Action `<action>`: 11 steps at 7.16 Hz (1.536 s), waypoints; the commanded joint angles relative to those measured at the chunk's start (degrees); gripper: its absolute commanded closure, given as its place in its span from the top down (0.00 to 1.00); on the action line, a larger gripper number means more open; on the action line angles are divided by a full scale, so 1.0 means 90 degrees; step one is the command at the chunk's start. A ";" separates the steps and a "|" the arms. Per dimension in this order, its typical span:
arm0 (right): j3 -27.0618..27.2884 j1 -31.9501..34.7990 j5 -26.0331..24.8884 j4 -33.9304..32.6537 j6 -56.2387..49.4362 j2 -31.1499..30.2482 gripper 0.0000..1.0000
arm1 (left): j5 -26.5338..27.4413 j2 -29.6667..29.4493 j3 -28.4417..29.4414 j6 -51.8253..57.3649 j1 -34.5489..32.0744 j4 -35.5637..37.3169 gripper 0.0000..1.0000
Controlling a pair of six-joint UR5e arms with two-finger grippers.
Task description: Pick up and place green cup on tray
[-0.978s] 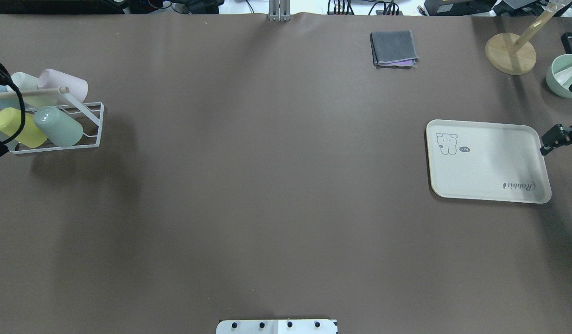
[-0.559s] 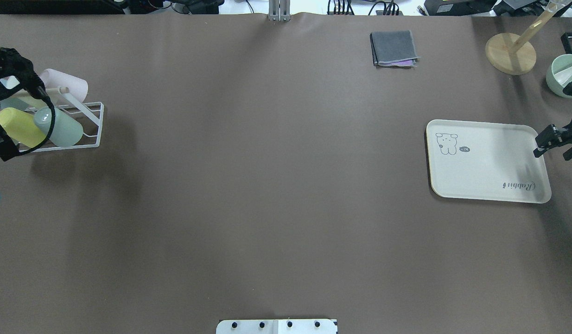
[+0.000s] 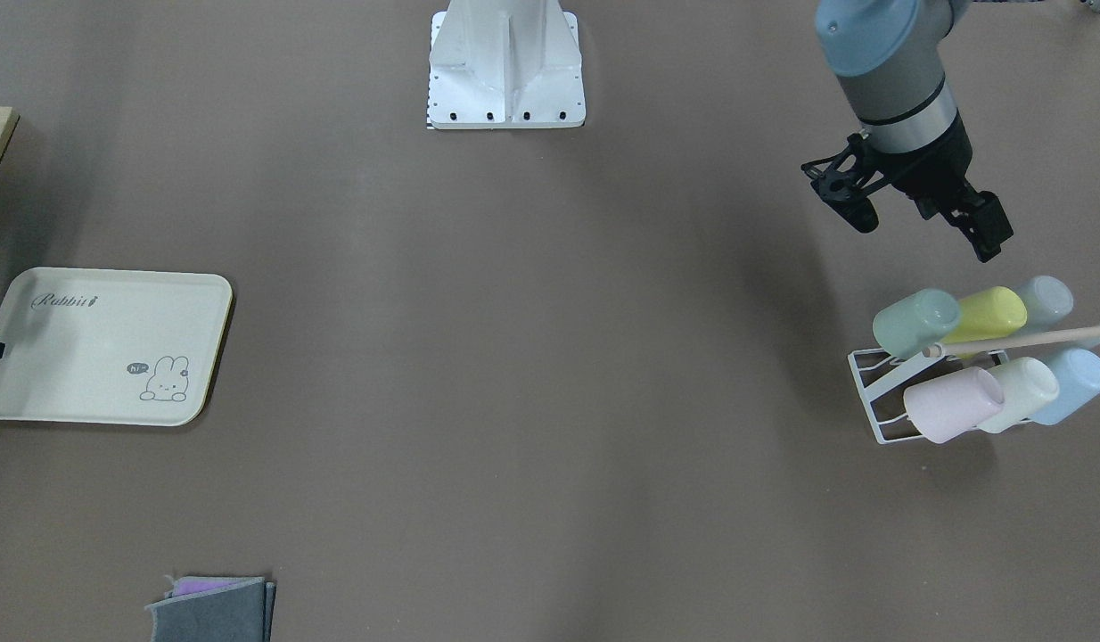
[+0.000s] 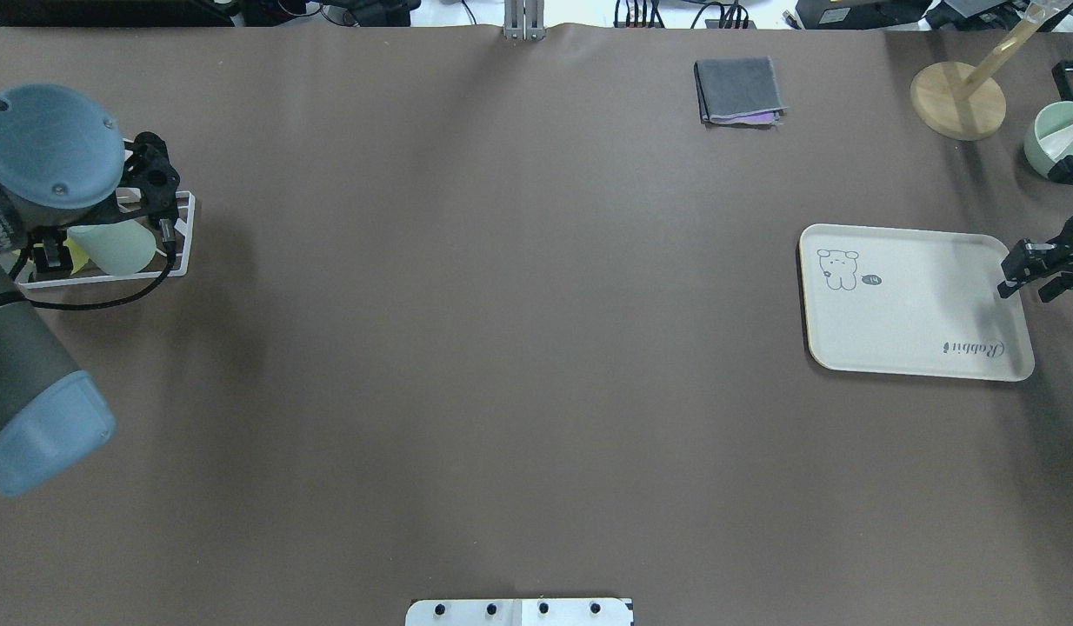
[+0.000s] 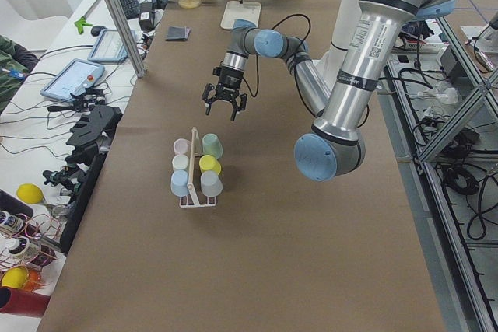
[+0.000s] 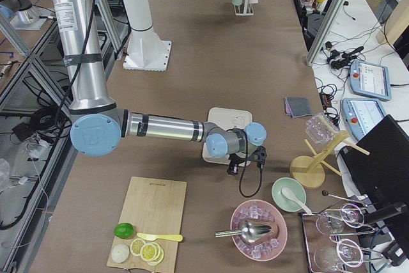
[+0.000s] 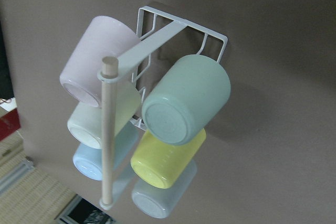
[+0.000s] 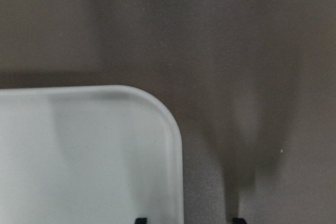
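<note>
The green cup (image 3: 915,321) lies on its side on the white wire rack (image 3: 871,392), at the end nearest the table's middle. It also shows in the overhead view (image 4: 115,248) and in the left wrist view (image 7: 186,100), base toward the camera. My left gripper (image 3: 926,234) is open and empty, hovering above the rack without touching the cup. The cream tray (image 4: 915,300) lies at the table's right. My right gripper (image 4: 1036,269) is open and empty over the tray's right edge (image 8: 176,145).
Several other pastel cups, such as the yellow cup (image 3: 987,314) and the pink cup (image 3: 951,406), share the rack under a wooden rod (image 3: 1022,341). A folded grey cloth (image 4: 738,89), a wooden stand (image 4: 958,98) and a green bowl (image 4: 1054,139) sit along the far edge.
My left arm has swung in from the left edge and now hangs over the rack, hiding most cups in the overhead view. My right gripper has shifted slightly over the tray's edge.
</note>
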 commanded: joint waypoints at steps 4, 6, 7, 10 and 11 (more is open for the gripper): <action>0.0034 -0.0025 0.0101 0.0074 0.0044 0.0029 0.00 | 0.2477 -0.0027 0.0697 0.1974 0.0920 -0.0034 0.98; 0.0404 -0.0035 0.0664 0.0026 0.0043 0.0059 0.00 | 0.2859 0.0021 0.1116 0.2183 0.1407 -0.0024 0.98; 0.0425 -0.0103 0.1122 -0.0013 0.0130 0.0417 0.00 | 0.3027 0.0031 0.1409 0.2202 0.1507 -0.0034 0.98; 0.0474 -0.0861 0.1903 0.0027 0.1535 0.1529 0.00 | 0.3174 0.0041 0.1811 0.2222 0.1644 -0.0044 0.98; 0.0474 -0.1213 0.1898 0.0103 0.2147 0.1843 0.00 | 0.3195 0.0041 0.1967 0.2213 0.1654 -0.0054 0.98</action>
